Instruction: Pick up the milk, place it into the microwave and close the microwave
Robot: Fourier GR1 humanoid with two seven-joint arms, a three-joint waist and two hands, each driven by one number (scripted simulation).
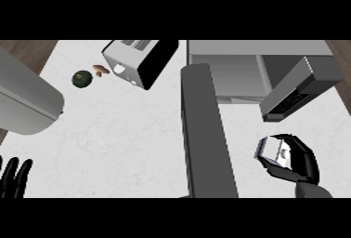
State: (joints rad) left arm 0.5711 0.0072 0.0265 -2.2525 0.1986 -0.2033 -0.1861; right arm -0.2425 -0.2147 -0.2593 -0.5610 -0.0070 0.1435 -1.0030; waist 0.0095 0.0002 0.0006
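The milk (273,151) is off the counter (123,135), held in the right hand (306,160) just to the right of the microwave door (205,135), near the door's lower end. The hand's black fingers (291,139) are curled round the carton from its right side and clamp it. Its pale face shows in the gap on the hand's left, and the rest is hidden behind the palm.

The door stands swung open, a long grey slab running down from the microwave (226,51) at its upper end. Left of the door's top are a toaster (137,60) and, farther left, a small round green thing (82,78). Well left of the door's lower end, the left hand (14,179) rests with straight fingers pointing up.
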